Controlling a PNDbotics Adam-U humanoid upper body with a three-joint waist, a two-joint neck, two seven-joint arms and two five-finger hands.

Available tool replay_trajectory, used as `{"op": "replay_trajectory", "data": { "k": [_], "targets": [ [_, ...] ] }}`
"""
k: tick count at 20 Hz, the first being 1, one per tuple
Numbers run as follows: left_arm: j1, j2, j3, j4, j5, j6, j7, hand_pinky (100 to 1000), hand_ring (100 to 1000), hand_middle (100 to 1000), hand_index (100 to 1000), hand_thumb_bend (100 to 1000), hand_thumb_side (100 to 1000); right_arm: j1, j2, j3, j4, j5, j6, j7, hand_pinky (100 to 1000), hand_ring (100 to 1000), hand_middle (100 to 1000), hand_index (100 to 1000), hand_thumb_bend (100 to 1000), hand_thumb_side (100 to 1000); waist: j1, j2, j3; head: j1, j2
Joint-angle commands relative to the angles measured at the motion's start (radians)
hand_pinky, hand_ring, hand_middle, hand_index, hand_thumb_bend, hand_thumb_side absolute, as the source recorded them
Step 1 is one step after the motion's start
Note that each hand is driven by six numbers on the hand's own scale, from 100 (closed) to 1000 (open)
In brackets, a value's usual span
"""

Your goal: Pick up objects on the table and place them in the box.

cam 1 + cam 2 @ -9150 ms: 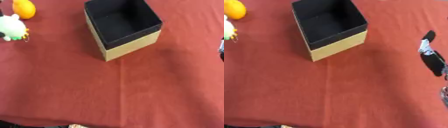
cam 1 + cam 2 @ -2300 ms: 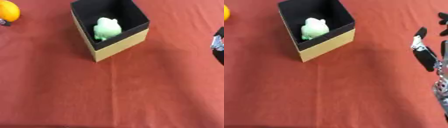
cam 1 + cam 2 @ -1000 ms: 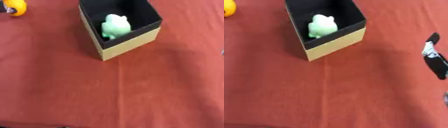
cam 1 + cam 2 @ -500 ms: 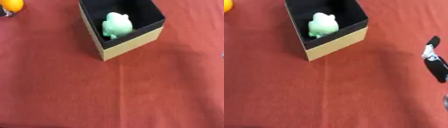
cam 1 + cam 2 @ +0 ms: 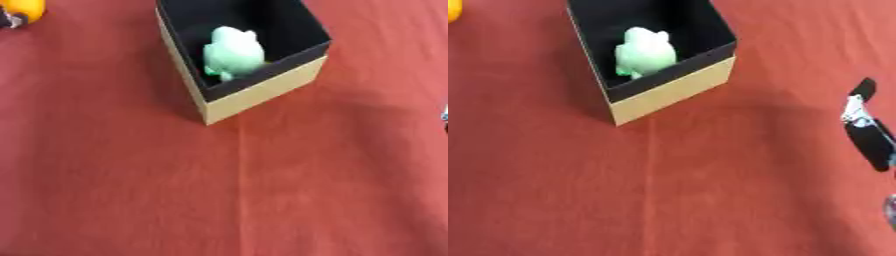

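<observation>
Already the pale green, rounded soft toy (image 5: pixel 644 51) lay inside the open black-lined cardboard box with tan outer walls (image 5: pixel 672 95), tilted against the dark inner wall, so that part of the job looked done. An orange rounded object (image 5: pixel 24 7) sat on the red tablecloth (image 5: pixel 262 190), well apart from the box, apparently awaiting collection. The left hand's fingertips showed at the orange object, and the right hand (image 5: pixel 866 125) showed, well to the right of the box and toy; its black finger (image 5: pixel 863 88) appeared bent but released, holding nothing, presumably idle
</observation>
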Motion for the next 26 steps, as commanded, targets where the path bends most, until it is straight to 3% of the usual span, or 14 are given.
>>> {"op": "replay_trajectory", "data": {
  "k": [1, 7, 8, 12, 26],
  "targets": [
    [-0.028, 0.026, 0.007, -0.007, -0.005, -0.001, 0.043, 231, 468, 530, 619, 422, 129, -0.005, -0.009, -0.003, -0.016, -0.006, -0.001, -0.007, 570, 538, 644, 856, 100, 540, 0.002, -0.019, -0.001, 0.0, -0.01],
    [-0.033, 0.014, -0.004, -0.017, 0.011, -0.028, 0.107, 105, 381, 457, 523, 493, 100, -0.005, -0.008, -0.003, -0.016, -0.007, -0.004, -0.005, 569, 539, 643, 856, 100, 538, 0.004, -0.024, 0.0, -0.005, -0.002],
    [-0.033, 0.012, -0.007, -0.02, 0.009, -0.033, 0.116, 100, 366, 445, 508, 528, 100, -0.005, -0.008, -0.004, -0.016, -0.007, -0.005, -0.004, 569, 539, 643, 856, 100, 537, 0.004, -0.026, 0.0, -0.005, 0.001],
    [-0.033, 0.004, -0.018, -0.028, 0.002, -0.055, 0.131, 100, 355, 438, 502, 524, 100, -0.003, -0.009, -0.009, -0.016, -0.006, -0.009, 0.0, 571, 540, 644, 856, 100, 535, 0.005, -0.036, -0.002, -0.005, 0.014],
    [-0.025, -0.012, -0.08, -0.141, 0.028, -0.153, 0.083, 100, 372, 462, 529, 628, 100, 0.004, -0.019, -0.03, -0.016, 0.003, -0.024, 0.022, 571, 542, 644, 856, 100, 534, 0.017, -0.084, 0.006, -0.027, 0.059]
  ]
}}
